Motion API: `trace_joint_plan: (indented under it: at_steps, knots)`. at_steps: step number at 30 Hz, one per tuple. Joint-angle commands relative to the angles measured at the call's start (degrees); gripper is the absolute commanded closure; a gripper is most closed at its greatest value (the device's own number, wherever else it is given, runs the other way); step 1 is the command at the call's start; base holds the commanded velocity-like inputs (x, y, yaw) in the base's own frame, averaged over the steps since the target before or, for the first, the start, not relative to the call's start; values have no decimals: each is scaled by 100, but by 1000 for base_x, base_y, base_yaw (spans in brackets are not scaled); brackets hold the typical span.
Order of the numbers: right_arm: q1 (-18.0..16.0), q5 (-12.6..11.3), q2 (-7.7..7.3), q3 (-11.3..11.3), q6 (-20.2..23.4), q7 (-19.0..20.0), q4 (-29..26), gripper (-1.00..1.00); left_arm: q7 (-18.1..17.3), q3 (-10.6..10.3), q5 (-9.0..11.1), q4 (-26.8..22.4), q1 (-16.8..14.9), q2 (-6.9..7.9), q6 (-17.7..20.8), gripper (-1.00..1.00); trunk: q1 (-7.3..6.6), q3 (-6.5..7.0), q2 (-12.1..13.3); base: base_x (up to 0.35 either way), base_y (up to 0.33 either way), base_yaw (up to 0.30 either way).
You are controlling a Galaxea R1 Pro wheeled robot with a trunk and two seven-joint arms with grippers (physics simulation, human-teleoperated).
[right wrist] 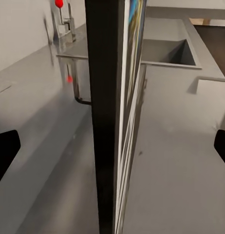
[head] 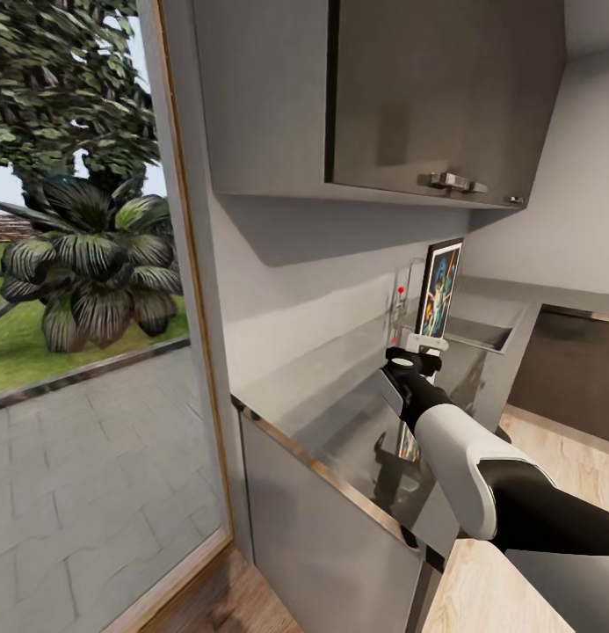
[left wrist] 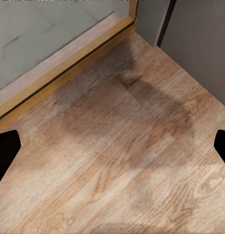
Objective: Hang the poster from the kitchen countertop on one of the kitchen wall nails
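Our right gripper grips the poster upright over the kitchen countertop; we hold it still, left fingers unclear

The poster stands upright above the kitchen countertop, seemingly before the sink.
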Motion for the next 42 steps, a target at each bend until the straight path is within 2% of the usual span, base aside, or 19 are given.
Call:
trace_joint_plan:
  at_steps: [1,42]
  knots:
    - [-2,2,4,-17,35,-11,-12,-100,-46,22,23,-8,2,-3,-3,-100,0,-5,-3,65,-55,0]
    - [-1,2,-4,-19,27,-11,-20,-100,-46,30,21,-19,-1,6,-3,-100,0,-5,-3,17,-2,0]
